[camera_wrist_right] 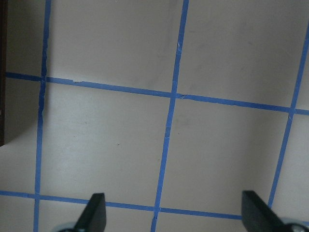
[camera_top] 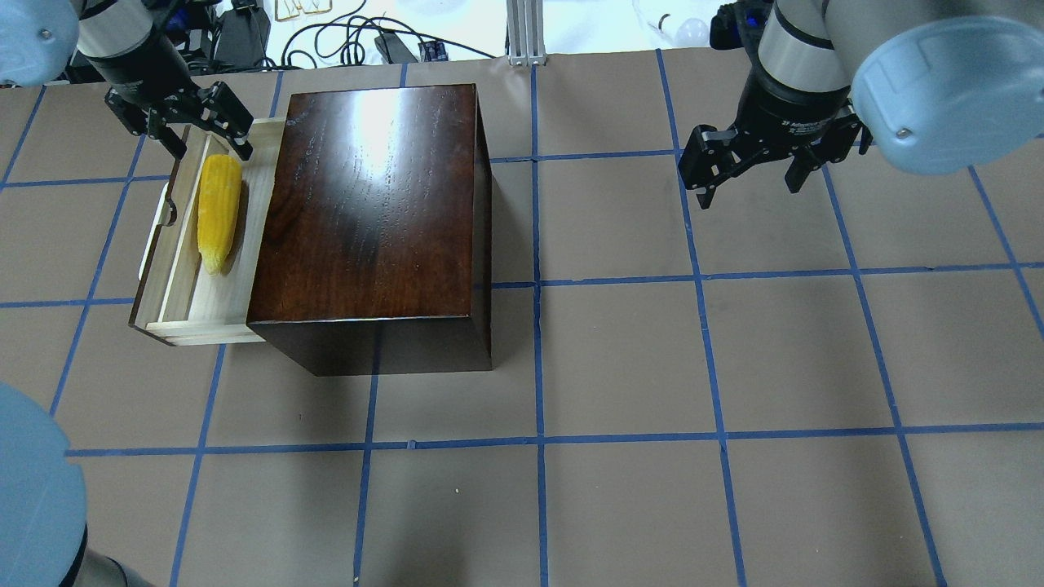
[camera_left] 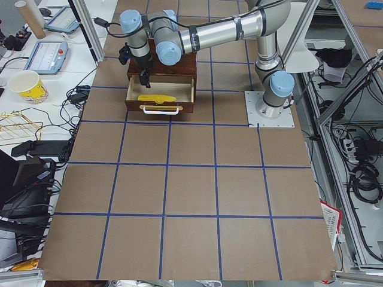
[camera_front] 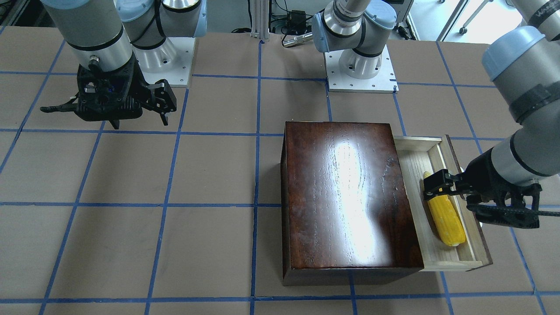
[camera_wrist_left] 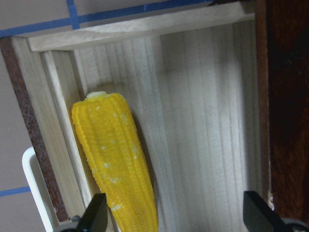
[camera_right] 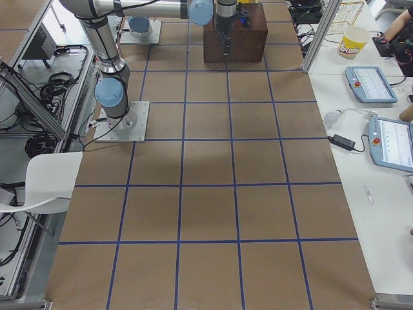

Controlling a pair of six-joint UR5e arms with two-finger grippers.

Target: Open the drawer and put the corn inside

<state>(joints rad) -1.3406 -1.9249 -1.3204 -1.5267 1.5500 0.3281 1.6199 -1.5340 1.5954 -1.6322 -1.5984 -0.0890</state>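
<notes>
The drawer (camera_top: 183, 244) is pulled out of the glossy dark-brown box (camera_top: 375, 204), on the box's left in the overhead view. The yellow corn (camera_top: 218, 212) lies flat on the drawer's pale wood floor (camera_wrist_left: 203, 121), along its dark front panel, and shows in the front view (camera_front: 444, 218). The white loop handle (camera_wrist_left: 34, 188) is outside the panel. My left gripper (camera_top: 208, 147) is open over the corn's blunt end with nothing in it; its fingertips (camera_wrist_left: 96, 212) are well above the corn (camera_wrist_left: 116, 164). My right gripper (camera_top: 750, 191) is open and empty over the table, well right of the box.
The table (camera_top: 620, 367) is brown with a grid of blue tape. Both arm bases (camera_front: 361, 65) are bolted at the robot's side of the table. Cables and screens lie beyond the table's far edge (camera_top: 367, 41).
</notes>
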